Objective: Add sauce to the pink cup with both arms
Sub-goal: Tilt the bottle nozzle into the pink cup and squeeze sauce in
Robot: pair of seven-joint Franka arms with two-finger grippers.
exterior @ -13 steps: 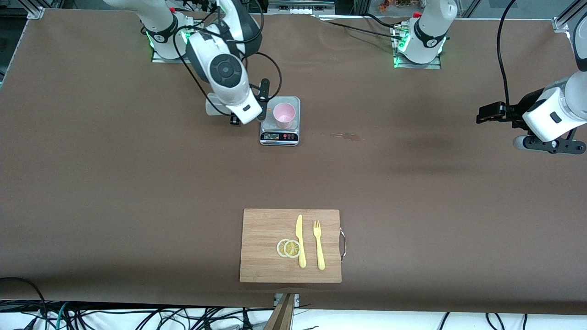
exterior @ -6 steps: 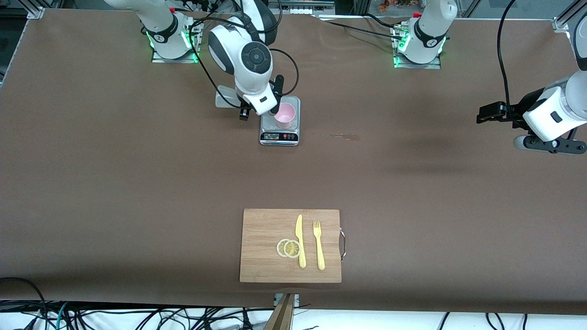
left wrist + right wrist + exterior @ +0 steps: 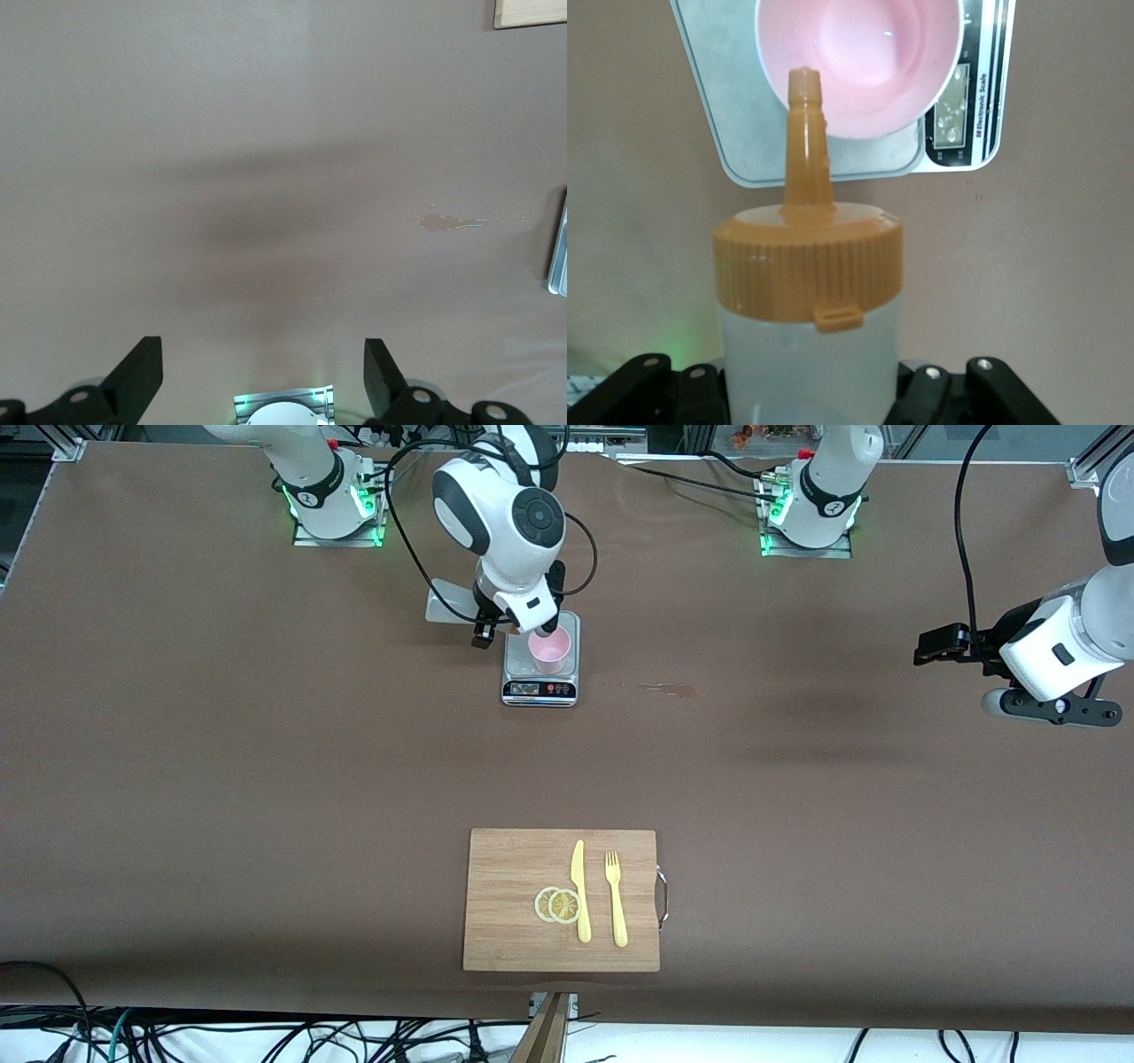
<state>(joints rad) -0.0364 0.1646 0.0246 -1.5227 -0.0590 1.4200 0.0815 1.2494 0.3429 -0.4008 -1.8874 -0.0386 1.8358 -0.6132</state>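
Note:
The pink cup (image 3: 551,650) stands on the grey kitchen scale (image 3: 540,688). My right gripper (image 3: 528,622) is shut on the sauce bottle and holds it tilted over the scale beside the cup. In the right wrist view the gripper (image 3: 811,394) clamps the whitish bottle (image 3: 806,354). Its orange nozzle tip reaches over the rim of the cup (image 3: 873,49), whose inside looks pink and bare. In the front view the bottle sticks out to the left of the wrist. My left gripper (image 3: 943,644) is open and empty, up over the table at the left arm's end, and waits; it also shows in the left wrist view (image 3: 263,381).
A wooden cutting board (image 3: 514,868) near the front edge carries two lemon slices (image 3: 558,905), a yellow knife (image 3: 580,890) and a yellow fork (image 3: 616,899). A small sauce stain (image 3: 669,688) lies on the brown table beside the scale.
My right arm has swung the bottle from beside the scale to over it, bringing the nozzle to the cup's rim. My left arm has barely shifted.

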